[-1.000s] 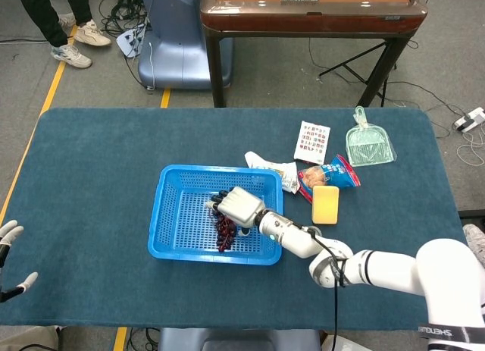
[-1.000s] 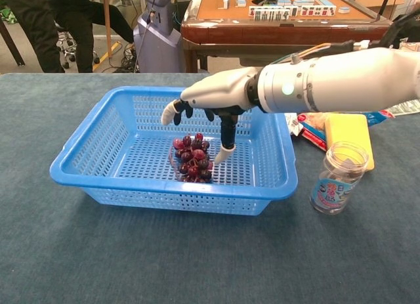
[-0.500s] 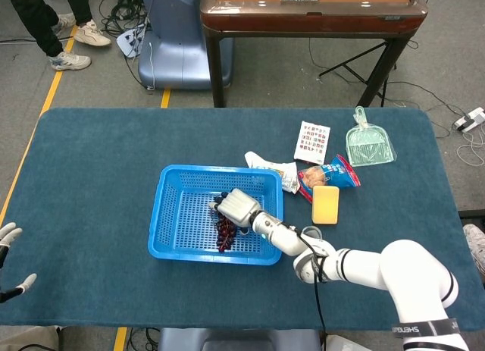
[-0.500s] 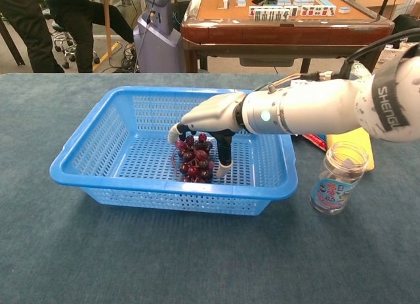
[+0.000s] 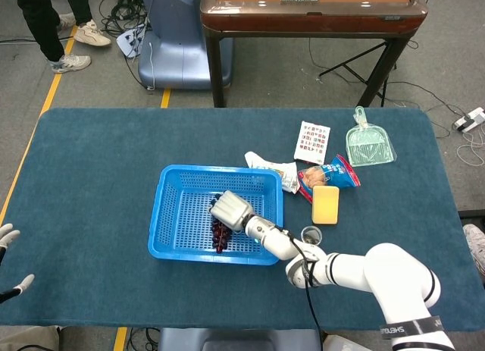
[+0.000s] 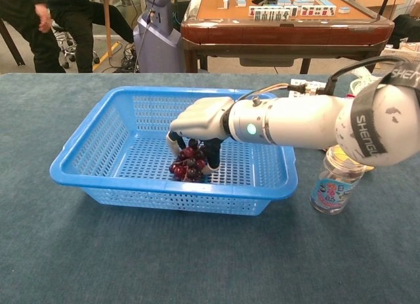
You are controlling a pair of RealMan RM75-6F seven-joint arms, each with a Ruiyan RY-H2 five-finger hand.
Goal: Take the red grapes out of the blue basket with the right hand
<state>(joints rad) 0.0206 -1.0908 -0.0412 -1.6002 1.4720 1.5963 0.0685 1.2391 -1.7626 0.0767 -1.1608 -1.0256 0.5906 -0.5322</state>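
The red grapes [image 6: 186,166] lie as one dark bunch on the floor of the blue basket [image 6: 170,197], near its front wall. My right hand [image 6: 200,122] reaches down into the basket from the right and covers the bunch from above. Its fingers [image 6: 213,158] curl down on both sides of the grapes and grip them. In the head view the right hand [image 5: 229,210] hides the top of the grapes [image 5: 219,235] inside the blue basket [image 5: 161,214]. My left hand [image 5: 9,249] shows only at the far left table edge, fingers spread, holding nothing.
A clear jar [image 6: 336,179] stands just right of the basket, close to my right forearm. Behind it lie a yellow sponge [image 5: 326,205], a snack bag [image 5: 330,173], a white wrapper [image 5: 273,169], a card pack [image 5: 312,142] and a green dustpan [image 5: 369,145].
My right hand has dropped from above the bunch onto it. Its fingers have curled in from spread to wrapped around the grapes. The left hand has barely moved.
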